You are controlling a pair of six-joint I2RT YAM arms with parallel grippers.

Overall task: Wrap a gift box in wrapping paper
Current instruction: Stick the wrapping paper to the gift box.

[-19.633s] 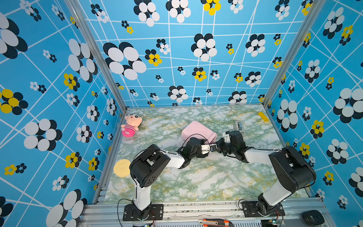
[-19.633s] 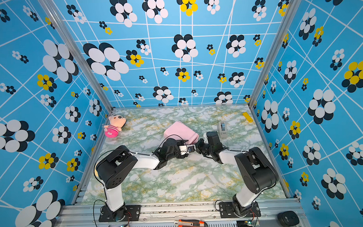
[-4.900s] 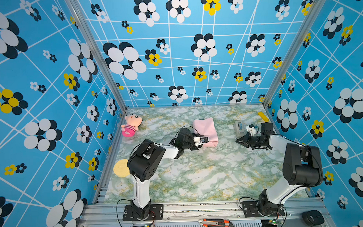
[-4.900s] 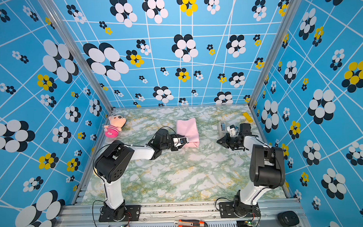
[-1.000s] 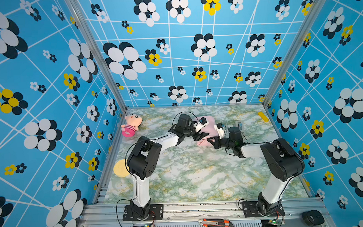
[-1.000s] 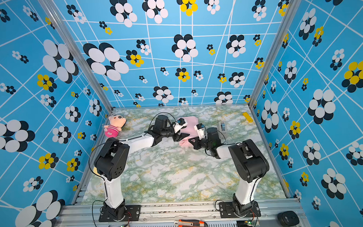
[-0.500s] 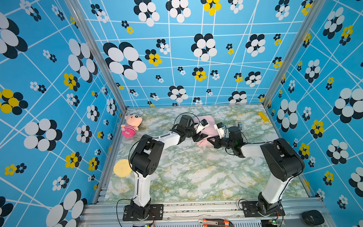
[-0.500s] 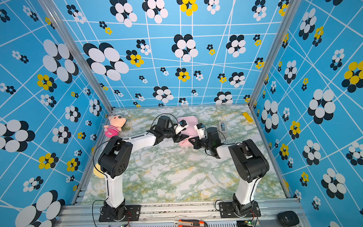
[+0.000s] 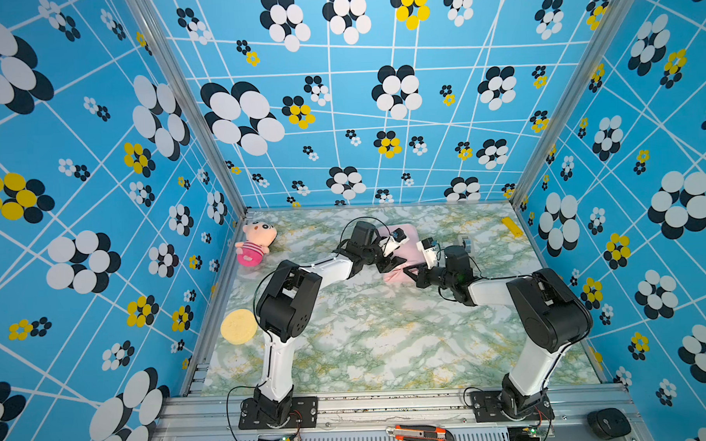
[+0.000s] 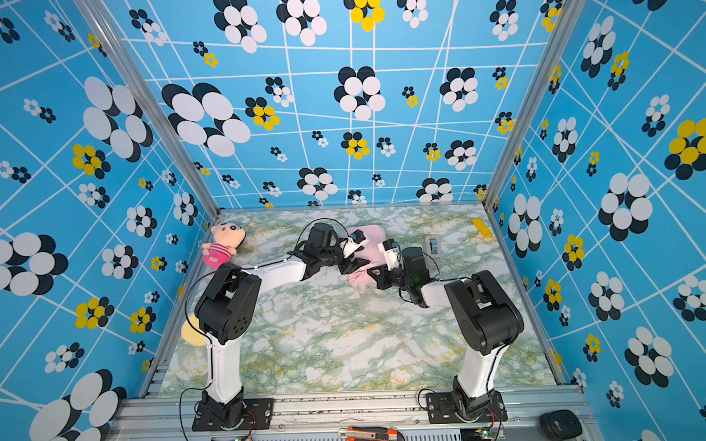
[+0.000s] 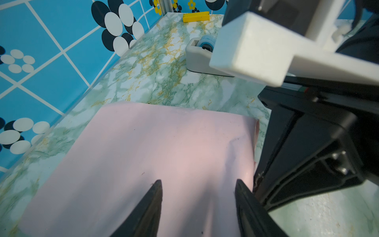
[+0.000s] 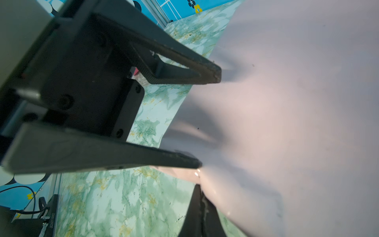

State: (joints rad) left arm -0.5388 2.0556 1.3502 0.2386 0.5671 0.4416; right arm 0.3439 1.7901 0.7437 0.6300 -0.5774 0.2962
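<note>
Both at wrapping paper [image 11: 164, 143] now: left jaws half open, pressing it; right jaws shut, off tape dispenser [image 11: 196, 59].

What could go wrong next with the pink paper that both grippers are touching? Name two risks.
1. The right gripper is shut on an edge of the wrapping paper; a hard pull could tear it.
2. The left gripper only presses with spread fingertips, so the fold might slip or spring open.

Far centre was blocked by wrapping paper [image 9: 411, 243] and tape dispenser [image 9: 466, 241] just right of it; near tabletop [image 9: 388, 341] was found unobstructed.
</note>
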